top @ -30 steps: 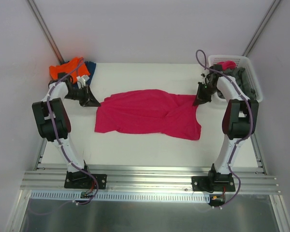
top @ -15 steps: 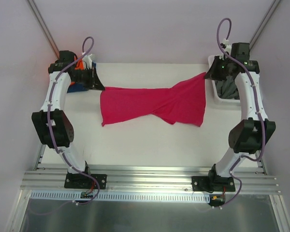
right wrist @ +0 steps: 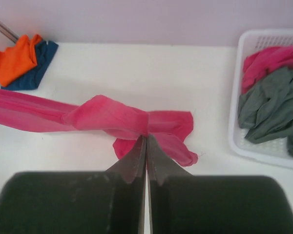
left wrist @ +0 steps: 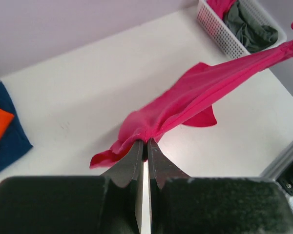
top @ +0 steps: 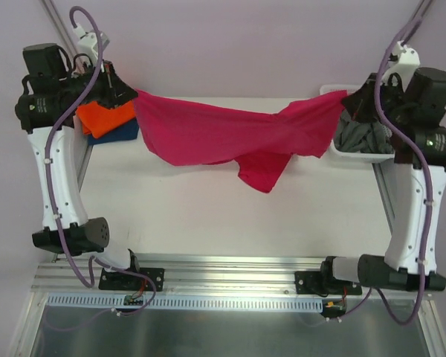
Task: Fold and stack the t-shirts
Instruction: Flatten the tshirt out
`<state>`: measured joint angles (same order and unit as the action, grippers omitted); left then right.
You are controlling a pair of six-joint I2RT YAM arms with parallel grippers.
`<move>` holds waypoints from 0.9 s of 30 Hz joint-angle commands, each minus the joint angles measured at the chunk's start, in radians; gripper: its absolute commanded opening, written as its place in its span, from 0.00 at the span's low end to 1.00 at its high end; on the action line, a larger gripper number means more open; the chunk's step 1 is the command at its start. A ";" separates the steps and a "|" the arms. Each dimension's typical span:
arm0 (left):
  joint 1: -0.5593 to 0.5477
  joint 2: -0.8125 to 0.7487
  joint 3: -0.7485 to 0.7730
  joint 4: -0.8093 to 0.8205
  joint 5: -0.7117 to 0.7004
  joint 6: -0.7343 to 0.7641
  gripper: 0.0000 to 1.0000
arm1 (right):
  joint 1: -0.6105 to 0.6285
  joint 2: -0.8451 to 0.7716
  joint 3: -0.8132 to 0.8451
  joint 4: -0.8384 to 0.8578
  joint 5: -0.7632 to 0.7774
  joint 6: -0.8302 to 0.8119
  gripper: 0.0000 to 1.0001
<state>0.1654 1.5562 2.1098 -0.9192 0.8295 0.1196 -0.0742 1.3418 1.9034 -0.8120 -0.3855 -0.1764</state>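
T-shirt [top: 223, 134], pink, hangs unfolded between my left gripper [left wrist: 144, 144] and right gripper [right wrist: 145, 139], both clamped on it. Orange shirt [top: 104, 115] and blue shirt [top: 123, 134] look stacked; basket [right wrist: 235, 117] holds more.

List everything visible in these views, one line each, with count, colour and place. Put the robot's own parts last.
pink t-shirt: one, magenta-pink, stretched in the air above the table between the two grippers, middle sagging
orange t-shirt: one, orange, far left corner of the table, on top of the blue t-shirt
blue t-shirt: one, dark blue, far left corner, under the orange t-shirt
basket: one, white, far right of the table
grey cloth: one, grey, crumpled in the basket
pink cloth: one, pink, in the basket beside the grey cloth
table: one, white
left gripper: one, black, shut on the pink t-shirt
right gripper: one, black, shut on the pink t-shirt
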 commanded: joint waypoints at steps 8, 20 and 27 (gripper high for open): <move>0.010 -0.290 0.015 0.009 -0.004 0.034 0.00 | -0.009 -0.343 0.052 0.036 0.008 -0.071 0.01; 0.008 -0.676 -0.267 0.184 -0.208 0.046 0.00 | -0.009 -0.443 0.267 0.013 0.089 -0.104 0.01; 0.009 -0.582 -0.206 0.236 -0.283 0.051 0.00 | -0.007 -0.366 0.303 0.140 0.119 -0.126 0.01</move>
<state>0.1654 0.8986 1.8885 -0.7685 0.6201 0.1520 -0.0742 0.8928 2.2105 -0.7860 -0.3027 -0.2745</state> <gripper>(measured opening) 0.014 0.010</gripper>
